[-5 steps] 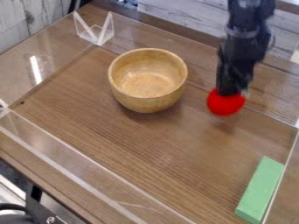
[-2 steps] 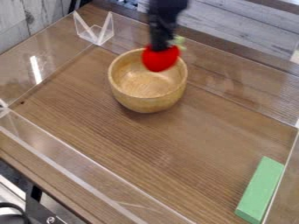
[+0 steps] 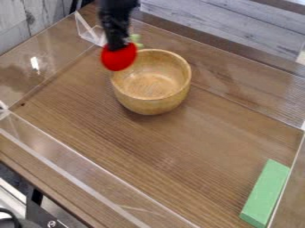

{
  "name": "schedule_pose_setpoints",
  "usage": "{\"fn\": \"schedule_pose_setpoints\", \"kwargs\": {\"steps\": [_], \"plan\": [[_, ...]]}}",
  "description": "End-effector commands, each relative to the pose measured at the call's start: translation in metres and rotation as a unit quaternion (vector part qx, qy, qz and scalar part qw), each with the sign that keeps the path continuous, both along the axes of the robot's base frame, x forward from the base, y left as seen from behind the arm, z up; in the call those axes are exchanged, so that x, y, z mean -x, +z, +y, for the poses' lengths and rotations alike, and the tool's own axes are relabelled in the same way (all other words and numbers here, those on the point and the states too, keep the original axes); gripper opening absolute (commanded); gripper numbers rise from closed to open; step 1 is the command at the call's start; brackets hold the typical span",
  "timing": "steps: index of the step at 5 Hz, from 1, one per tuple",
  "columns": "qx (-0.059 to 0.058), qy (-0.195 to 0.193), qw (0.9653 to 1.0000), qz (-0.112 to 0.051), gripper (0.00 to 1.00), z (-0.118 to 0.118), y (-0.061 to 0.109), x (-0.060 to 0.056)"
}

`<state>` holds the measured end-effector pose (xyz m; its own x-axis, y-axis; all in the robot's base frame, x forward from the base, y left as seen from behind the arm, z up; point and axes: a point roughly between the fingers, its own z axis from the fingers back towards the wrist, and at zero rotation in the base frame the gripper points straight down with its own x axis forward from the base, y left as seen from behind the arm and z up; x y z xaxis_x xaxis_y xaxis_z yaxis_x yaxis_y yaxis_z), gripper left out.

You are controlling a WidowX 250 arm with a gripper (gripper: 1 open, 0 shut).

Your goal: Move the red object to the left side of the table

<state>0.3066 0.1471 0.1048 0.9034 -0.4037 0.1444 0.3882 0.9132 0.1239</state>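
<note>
The red object is a small glossy red toy with a bit of green at its top. It hangs in the air just left of the wooden bowl's far-left rim, above the dark wood-grain table. My gripper points down from the top of the view and is shut on the red object's upper part. The black fingers hide the toy's top.
A round wooden bowl stands at the middle of the table, right beside the held toy. A flat green block lies at the near right corner. Clear acrylic walls edge the table, with a small clear stand at the far left.
My gripper has carried the red object from the table right of the bowl, up and over the bowl, to its left side. Bowl and green block have not moved.
</note>
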Motion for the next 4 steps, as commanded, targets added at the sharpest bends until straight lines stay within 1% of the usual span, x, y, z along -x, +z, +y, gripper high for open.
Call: {"fn": "schedule_pose_setpoints", "kwargs": {"steps": [1, 2, 3, 4], "plan": [[-0.008, 0.050, 0.9981, -0.034, 0.00, 0.022, 0.022, 0.012], [-0.006, 0.066, 0.9973, -0.030, 0.00, 0.022, 0.011, 0.022], [-0.003, 0.091, 0.9955, -0.026, 0.00, 0.022, -0.004, 0.026], [-0.001, 0.142, 0.9896, -0.021, 0.00, 0.029, -0.011, 0.029]]}}
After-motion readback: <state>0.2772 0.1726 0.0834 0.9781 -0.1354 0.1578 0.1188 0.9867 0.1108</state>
